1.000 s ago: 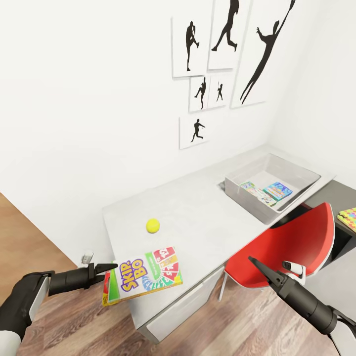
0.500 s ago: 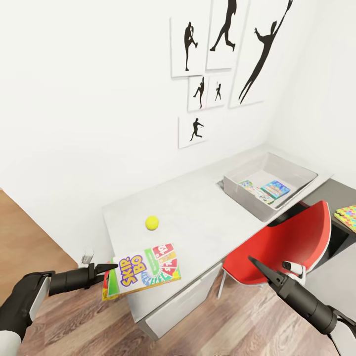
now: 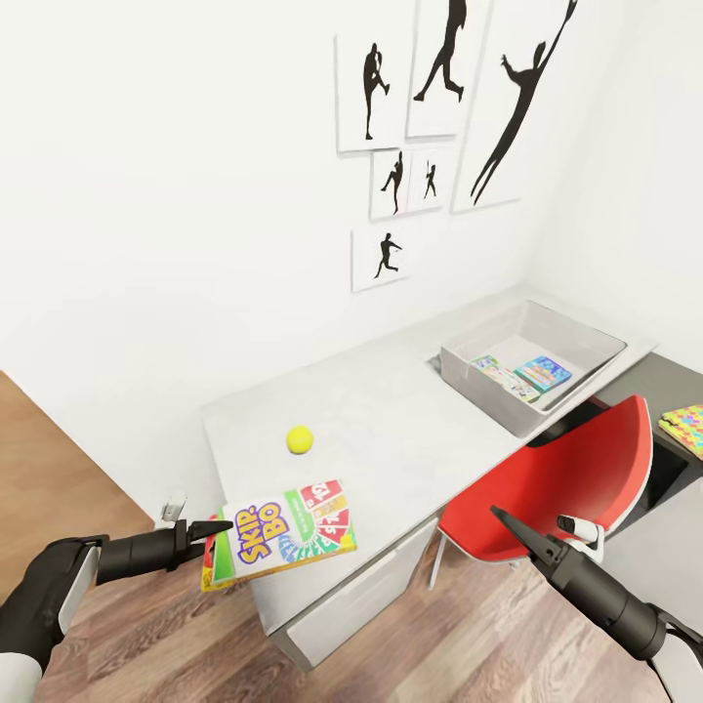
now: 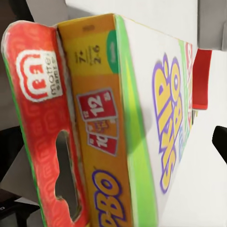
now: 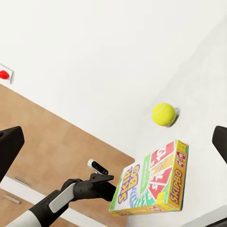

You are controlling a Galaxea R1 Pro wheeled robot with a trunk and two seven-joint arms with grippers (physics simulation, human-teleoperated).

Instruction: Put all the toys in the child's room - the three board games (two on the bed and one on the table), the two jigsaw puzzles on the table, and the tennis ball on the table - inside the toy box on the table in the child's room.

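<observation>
Fingers of our left gripper point(image 3: 210, 547) are open at the left end of the Skip-Bo box point(image 3: 283, 543), which rests on the near corner of the table point(image 3: 391, 420). Our right gripper point(image 3: 500, 517) hangs empty, jaws parted, in front of the red chair point(image 3: 576, 478). Beyond the box, the tennis ball point(image 3: 300, 440) rests on the tabletop. Farther along, the toy box point(image 3: 469, 361) holds two board games point(image 3: 544, 372), and one jigsaw puzzle point(image 3: 685, 427) lies on the lower section.
</observation>
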